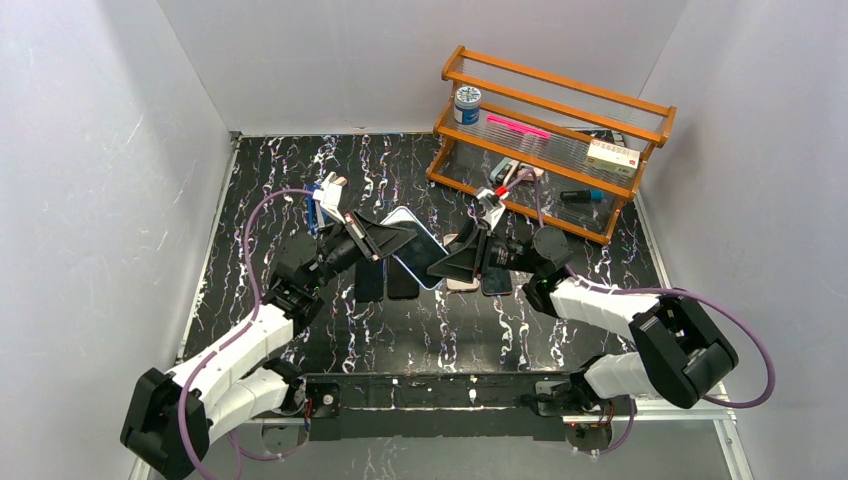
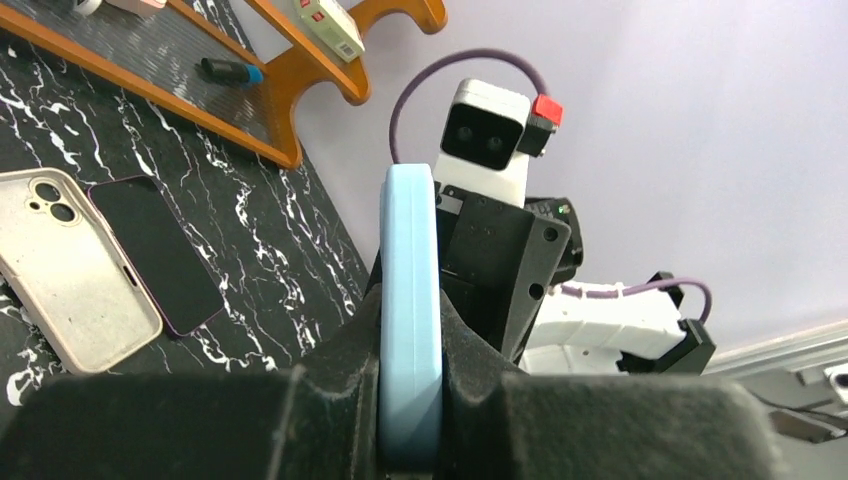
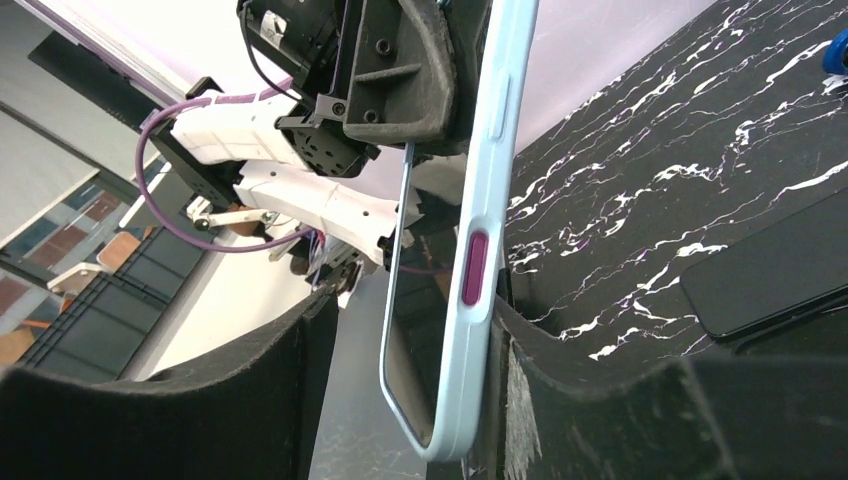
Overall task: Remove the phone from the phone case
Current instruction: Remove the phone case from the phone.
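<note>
Top external: phone point(image 1: 418, 248) in blue phone case point(image 2: 410, 280), above desk middle, long axis running far-left to near-right.
Left gripper point(image 2: 410, 350): clamped on phone case.
Right gripper point(image 3: 400, 380): fingers apart.

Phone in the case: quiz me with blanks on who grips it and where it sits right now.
1. The left gripper is shut on the phone, on its light ____ case.
2. The right gripper has its jaws ____ around the phone's other end.
3. The phone is held ____ the table, not resting on it.
4. The wooden rack stands at the table's far ____ corner.

Missing words: blue; open; above; right.
</note>
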{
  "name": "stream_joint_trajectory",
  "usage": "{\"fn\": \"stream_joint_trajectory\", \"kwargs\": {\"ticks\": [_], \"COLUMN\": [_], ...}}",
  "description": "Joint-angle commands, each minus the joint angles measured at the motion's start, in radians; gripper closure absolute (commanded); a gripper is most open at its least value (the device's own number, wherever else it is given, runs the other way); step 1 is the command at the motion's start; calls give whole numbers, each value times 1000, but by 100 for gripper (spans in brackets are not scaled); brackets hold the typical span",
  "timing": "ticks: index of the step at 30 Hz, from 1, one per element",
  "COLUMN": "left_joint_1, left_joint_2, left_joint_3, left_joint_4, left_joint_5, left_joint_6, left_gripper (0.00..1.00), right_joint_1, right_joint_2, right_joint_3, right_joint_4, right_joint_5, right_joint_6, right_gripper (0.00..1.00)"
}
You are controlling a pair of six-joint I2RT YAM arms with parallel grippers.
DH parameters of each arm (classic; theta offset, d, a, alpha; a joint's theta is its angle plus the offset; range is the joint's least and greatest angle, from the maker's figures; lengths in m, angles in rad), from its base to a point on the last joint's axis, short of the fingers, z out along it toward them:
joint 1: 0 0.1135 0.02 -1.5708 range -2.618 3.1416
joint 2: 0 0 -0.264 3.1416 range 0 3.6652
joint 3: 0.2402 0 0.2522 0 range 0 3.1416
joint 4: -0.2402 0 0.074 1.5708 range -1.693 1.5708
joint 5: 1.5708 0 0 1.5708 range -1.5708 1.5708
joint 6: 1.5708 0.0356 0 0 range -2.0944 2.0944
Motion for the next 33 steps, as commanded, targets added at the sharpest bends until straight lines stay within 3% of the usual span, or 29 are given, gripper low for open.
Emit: {"fn": "stream_joint_trajectory", "kwargs": {"ticks": [1, 13, 21, 28, 33], "left_joint_1": [4, 5, 4, 4, 4], "left_joint_2": [-72, -86, -77, -72, -77], "left_joint_3": [-37, -93, -97, -109, -112], "left_joint_4": [118, 225, 229, 228, 222], "left_joint_5": [-220, -310, -303, -284, -257], "left_joint_6": [-72, -152, -164, -222, -271], "left_gripper": [100, 100, 100, 100, 100], "right_joint_1": [38, 65, 70, 71, 69], "right_joint_2": [-44, -27, -1, 29, 26], "right_joint_3": [-24, -39, -22, 0, 22], "right_joint_4": [44, 132, 161, 151, 85], "right_joint_5": [64, 107, 105, 103, 79], "right_joint_6": [-47, -15, -9, -62, -229], "right_gripper": [41, 47, 56, 76, 96]}}
